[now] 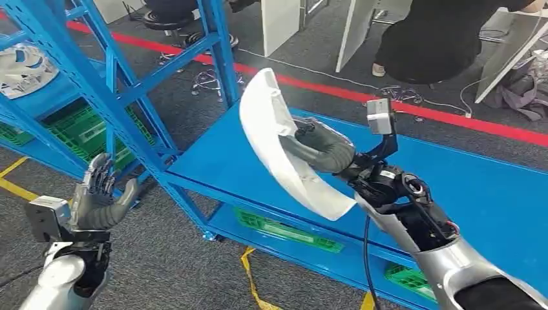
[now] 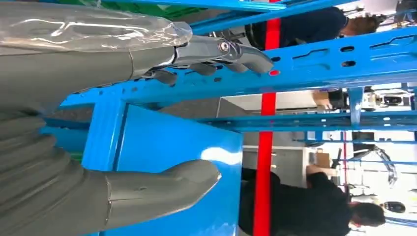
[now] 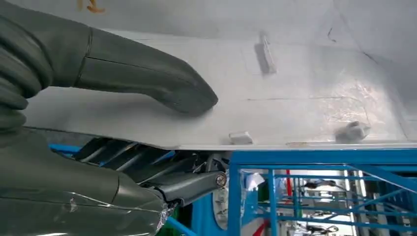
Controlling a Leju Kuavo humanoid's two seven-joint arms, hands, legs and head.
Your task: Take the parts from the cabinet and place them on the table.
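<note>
White plastic, curved like a shell, the part (image 1: 284, 152) sits in my right robot hand (image 1: 321, 147) and hangs in the air over the blue counter (image 1: 452, 187), touching nothing below it. In the right wrist view the thumb presses flat on the part's inner face (image 3: 275, 93) while the darker fingers (image 3: 147, 164) wrap under its edge, so the rim is clamped between them. I judge that edge grip is chosen because the shell is too broad to close a hand around; it lets the piece stand nearly upright, tilted a little, with its long curve hanging free. That also makes it prone to swing or slip if I lower it fast, so the set-down calls for a slow descent and a tilt toward flat before letting go.

My left robot hand (image 1: 97, 194) holds nothing; its fingers are spread apart, raised beside the blue cabinet frame (image 1: 116, 84), near a slanted upright. From the left wrist view the thumb (image 2: 167, 184) and fingers (image 2: 221, 51) stand well apart with the frame, the blue counter, the red floor line and people beyond them.

Another white part (image 1: 22, 71) lies on a cabinet shelf, so the task looks unfinished. Green crates (image 1: 84, 132) sit on lower shelves, and a person in dark clothes (image 1: 439, 39) sits beyond the red floor line (image 1: 452, 116).
</note>
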